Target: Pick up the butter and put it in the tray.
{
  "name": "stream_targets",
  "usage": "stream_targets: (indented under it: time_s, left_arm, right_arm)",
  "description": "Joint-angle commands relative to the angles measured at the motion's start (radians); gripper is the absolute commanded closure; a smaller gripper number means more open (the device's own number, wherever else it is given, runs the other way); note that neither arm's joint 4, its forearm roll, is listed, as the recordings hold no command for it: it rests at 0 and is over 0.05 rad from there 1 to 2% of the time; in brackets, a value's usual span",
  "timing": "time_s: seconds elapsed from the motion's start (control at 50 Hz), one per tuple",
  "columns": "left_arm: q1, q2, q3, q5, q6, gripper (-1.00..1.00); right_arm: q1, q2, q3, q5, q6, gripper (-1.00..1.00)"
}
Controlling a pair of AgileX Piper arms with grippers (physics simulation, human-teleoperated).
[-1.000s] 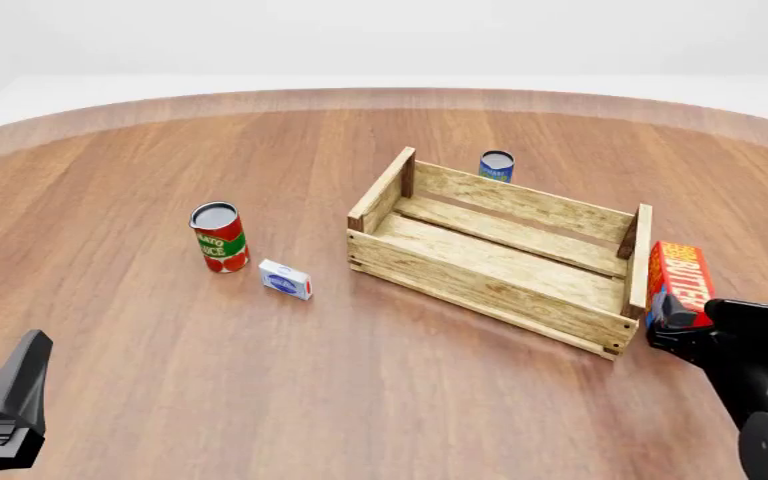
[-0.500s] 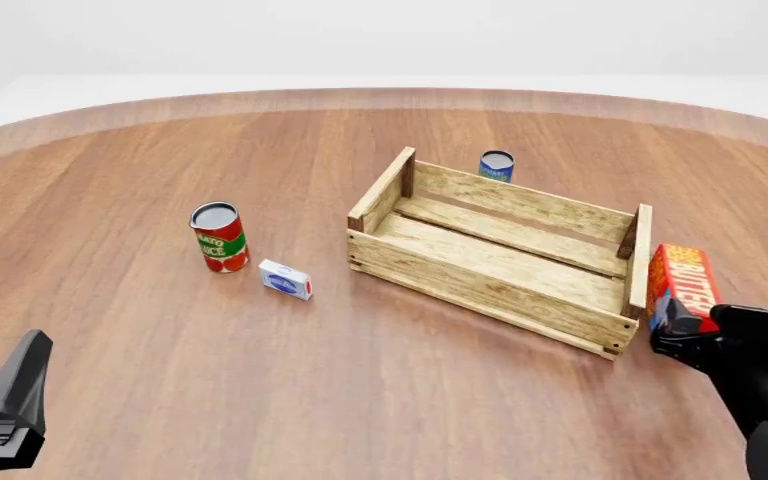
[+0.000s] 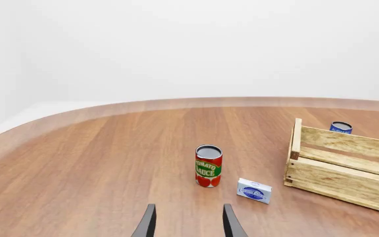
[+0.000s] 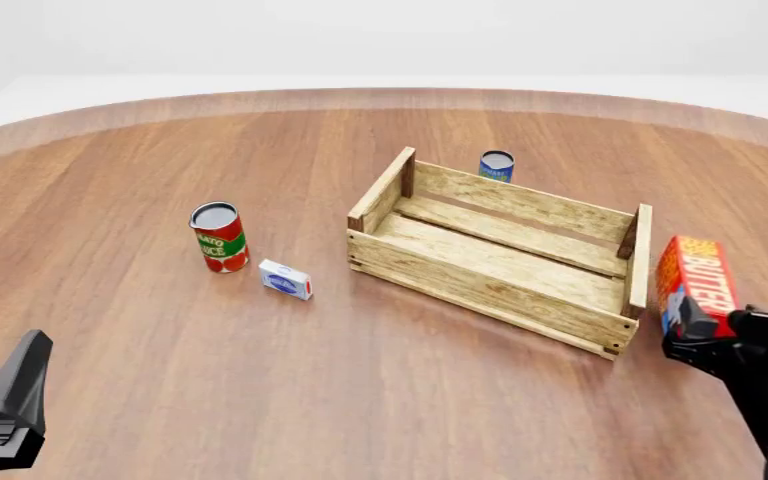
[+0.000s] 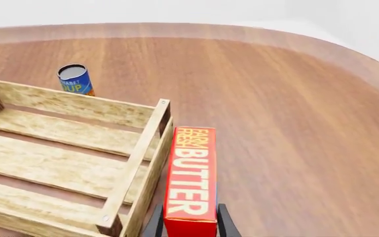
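The right gripper point(image 4: 699, 322) has its jaws pinching the red-orange rectangular butter carton point(image 4: 695, 280), held just right of the light slatted wooden tray's point(image 4: 491, 288) right end board. The left gripper's point(image 3: 188, 224) jaws are spread, nothing between them.

Taking the tray point(image 4: 498, 258) as landmark: the butter point(image 4: 695, 280) stands just off its right end, seemingly raised off the table point(image 4: 357, 400). A soup can point(image 4: 496, 166) sits just behind the tray. Well to its left stands a tomato sauce can point(image 4: 220, 237), and a small box point(image 4: 285, 279) lies between that can and the tray.
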Motion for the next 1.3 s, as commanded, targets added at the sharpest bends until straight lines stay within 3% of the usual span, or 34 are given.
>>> stream_targets:
  time_s: [0.02, 0.76, 1.04, 1.3]
  left_arm:
    - [0.0, 0.0, 0.0, 0.0, 0.0, -1.0]
    - [0.0, 0.0, 0.0, 0.0, 0.0, -1.0]
    - [0.0, 0.0, 0.0, 0.0, 0.0, -1.0]
    - [0.0, 0.0, 0.0, 0.0, 0.0, -1.0]
  right_arm:
    - [0.0, -0.072, 0.024, -0.006, 0.015, 1.0]
    - [0.015, -0.247, 0.083, 0.009, 0.0, 1.0]
    - [0.057, -0.606, 0.083, 0.317, -0.028, 1.0]
    - [0.102, -0.824, 0.059, 0.535, -0.038, 1.0]
